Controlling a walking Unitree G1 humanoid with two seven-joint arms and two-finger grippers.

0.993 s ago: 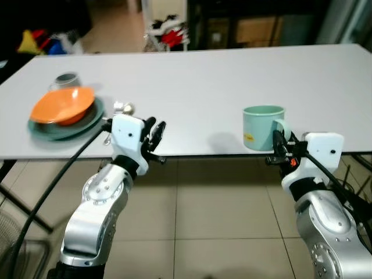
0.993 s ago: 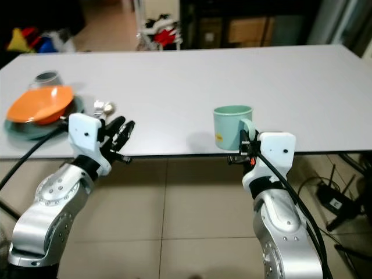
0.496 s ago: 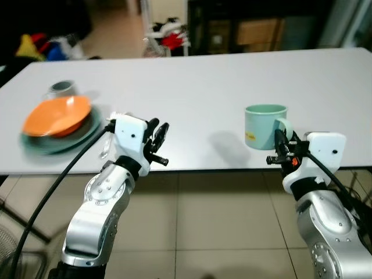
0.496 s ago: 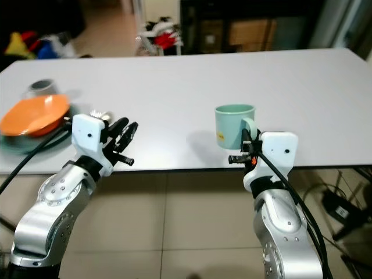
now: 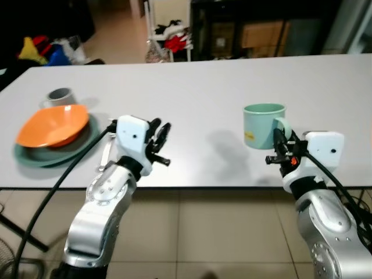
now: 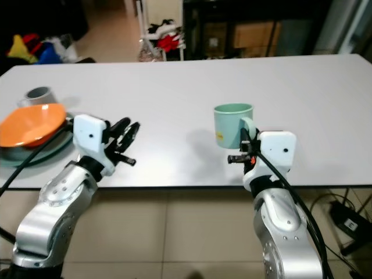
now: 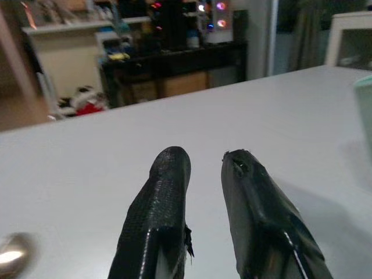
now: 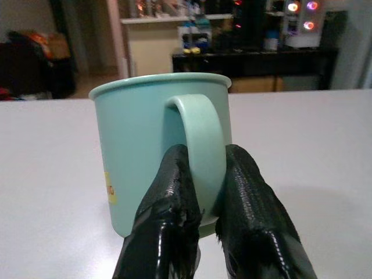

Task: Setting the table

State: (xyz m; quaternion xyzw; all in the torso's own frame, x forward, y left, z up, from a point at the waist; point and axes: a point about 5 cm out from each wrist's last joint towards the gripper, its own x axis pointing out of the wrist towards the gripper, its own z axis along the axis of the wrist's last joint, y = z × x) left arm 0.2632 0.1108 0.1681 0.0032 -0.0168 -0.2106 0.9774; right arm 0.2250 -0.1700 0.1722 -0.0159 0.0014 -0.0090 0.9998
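A pale green mug [image 5: 263, 125] is held in the air above the white table [image 5: 203, 87], right of centre and close to the front edge. My right gripper [image 5: 278, 142] is shut on the mug's handle [image 8: 200, 136], one black finger on each side. My left gripper [image 5: 161, 135] hovers over the table's front left part with its fingers [image 7: 168, 174] slightly apart and nothing between them. At the left sits an orange bowl [image 5: 52, 124] on a teal plate [image 5: 35, 157], with a grey cup [image 5: 58, 95] behind it. A metal spoon [image 5: 106, 156] lies between the plate and my left gripper.
The table's front edge [image 5: 192, 188] runs just under both wrists, with tiled floor [image 5: 203, 232] below. Behind the table are dark shelves [image 5: 244, 29] and coloured clutter [image 5: 43, 49]. A black cable [image 5: 52, 186] hangs from my left arm.
The view has shifted: the table's front edge now lies lower in the picture and both grippers reach farther over the tabletop. The mug has kept its place in my right gripper.
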